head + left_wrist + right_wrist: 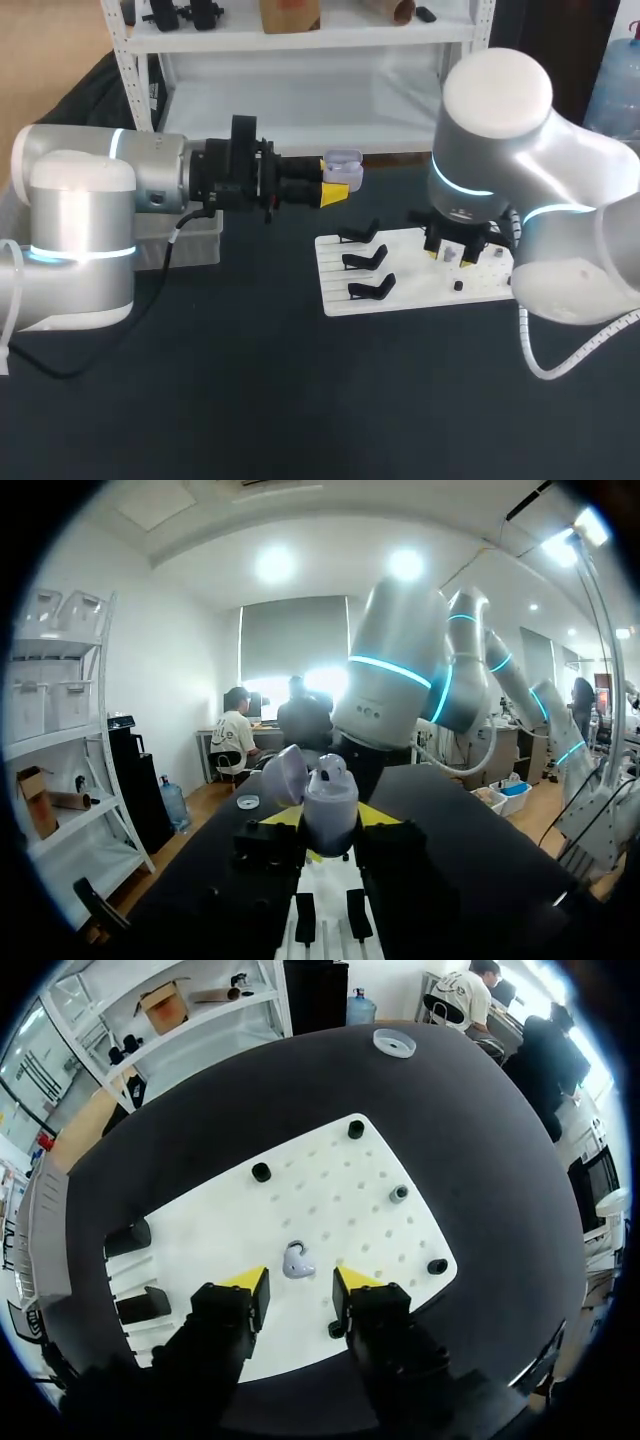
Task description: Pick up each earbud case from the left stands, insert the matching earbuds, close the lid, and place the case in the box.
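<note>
A lavender earbud case [343,164] with its lid open is up in the air over the table's back middle, and my left gripper [338,182] is shut on it. From the left wrist the case [331,802] sits between the yellow tips of the left gripper [330,820], its lid [284,775] tipped back. My right gripper [450,256] hangs low over the white board [410,290]. In the right wrist view the right gripper [300,1280] is open, with a pale earbud [297,1259] lying on the board [330,1190] between its tips, touching neither.
Three black stands [366,261] stand empty on the board's left part. Black pegs [261,1172] and a grey peg [399,1193] dot the board. A grey box [192,238] sits at the table's left, behind my left arm. A clear round dish [394,1042] lies beyond the board.
</note>
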`<act>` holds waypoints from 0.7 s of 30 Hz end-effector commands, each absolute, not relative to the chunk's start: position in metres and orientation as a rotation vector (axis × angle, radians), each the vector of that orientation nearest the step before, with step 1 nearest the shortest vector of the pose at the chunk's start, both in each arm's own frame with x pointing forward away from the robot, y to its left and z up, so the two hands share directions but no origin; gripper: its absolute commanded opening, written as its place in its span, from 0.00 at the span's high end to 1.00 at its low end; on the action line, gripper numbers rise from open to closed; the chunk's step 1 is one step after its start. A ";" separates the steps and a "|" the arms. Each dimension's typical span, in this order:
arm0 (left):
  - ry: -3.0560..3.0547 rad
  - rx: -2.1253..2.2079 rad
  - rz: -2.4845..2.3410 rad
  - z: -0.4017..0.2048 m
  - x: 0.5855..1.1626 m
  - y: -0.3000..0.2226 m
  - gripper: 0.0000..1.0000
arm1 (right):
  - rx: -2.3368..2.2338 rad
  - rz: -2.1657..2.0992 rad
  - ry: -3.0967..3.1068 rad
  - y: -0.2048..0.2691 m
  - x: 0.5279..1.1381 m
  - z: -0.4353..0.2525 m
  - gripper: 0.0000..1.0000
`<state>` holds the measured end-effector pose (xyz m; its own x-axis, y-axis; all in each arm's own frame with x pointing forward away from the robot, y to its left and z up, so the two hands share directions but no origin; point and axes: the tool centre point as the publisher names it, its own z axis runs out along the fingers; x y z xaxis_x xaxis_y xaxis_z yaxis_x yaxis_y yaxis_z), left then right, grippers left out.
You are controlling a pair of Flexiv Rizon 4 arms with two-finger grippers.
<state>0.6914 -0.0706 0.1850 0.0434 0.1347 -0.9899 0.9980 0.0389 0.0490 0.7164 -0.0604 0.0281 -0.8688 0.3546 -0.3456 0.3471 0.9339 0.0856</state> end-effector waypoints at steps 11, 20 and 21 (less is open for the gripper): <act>1.290 1.296 -1.078 0.185 0.692 -0.070 1.00 | 0.520 0.031 2.739 -0.059 0.724 0.026 0.70; 1.290 1.296 -1.078 0.185 0.692 -0.070 1.00 | 0.521 0.029 2.746 -0.057 0.723 0.023 0.74; 1.290 1.296 -1.078 0.185 0.692 -0.070 1.00 | 0.524 0.027 2.747 -0.058 0.723 0.022 0.73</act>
<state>0.6915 -0.0706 0.1850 0.0434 0.1347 -0.9899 0.9980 0.0389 0.0490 0.7220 -0.0586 0.0235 -0.8735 0.3591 -0.3288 0.3514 0.9324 0.0848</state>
